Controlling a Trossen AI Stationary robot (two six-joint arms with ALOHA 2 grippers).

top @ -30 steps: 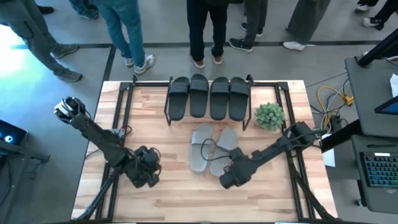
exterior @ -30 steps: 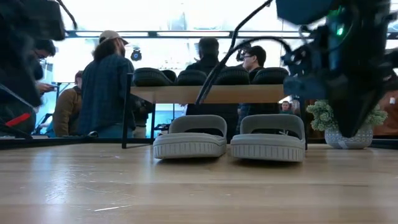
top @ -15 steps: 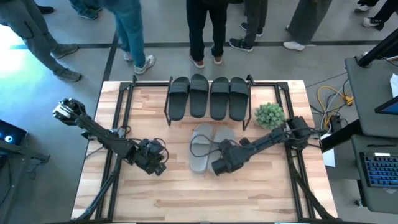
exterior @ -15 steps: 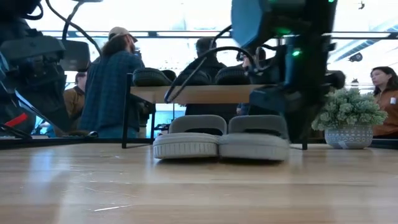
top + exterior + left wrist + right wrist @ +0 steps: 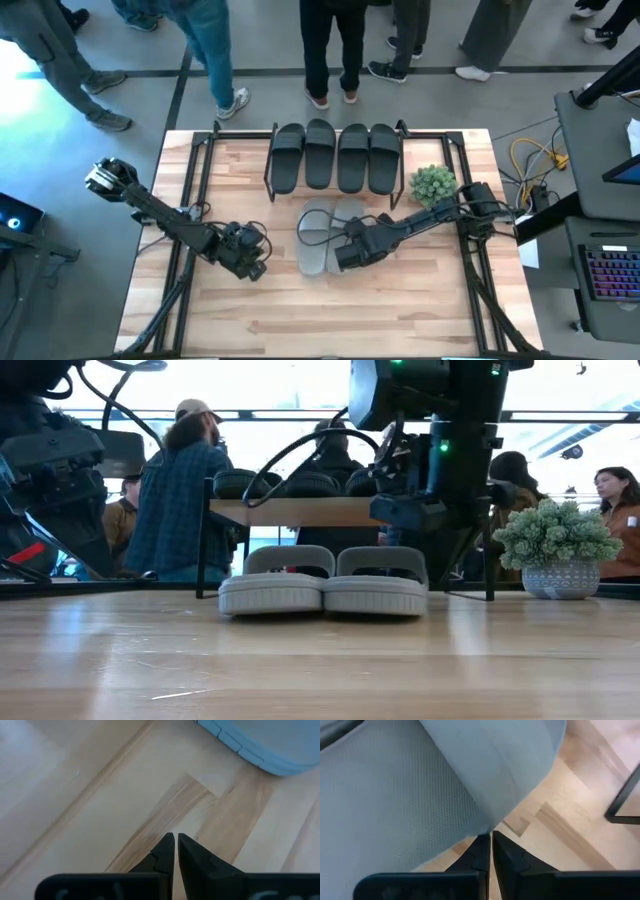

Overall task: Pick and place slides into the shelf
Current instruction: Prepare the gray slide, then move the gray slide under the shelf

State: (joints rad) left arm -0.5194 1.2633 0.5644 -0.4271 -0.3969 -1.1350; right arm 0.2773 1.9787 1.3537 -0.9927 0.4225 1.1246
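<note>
My right gripper (image 5: 345,252), fingers pressed together, has nudged the right light grey slide (image 5: 345,232) left against its mate (image 5: 313,240), near the shelf (image 5: 335,190); the pair now sits aligned. Left gripper (image 5: 252,266) waits, pinched shut.

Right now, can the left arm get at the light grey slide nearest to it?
Probably yes. The left gripper sits low over bare wood with its jaws shut, and nothing lies between it and the nearer light grey slide. The right gripper is busy at the other slide beside it.
</note>
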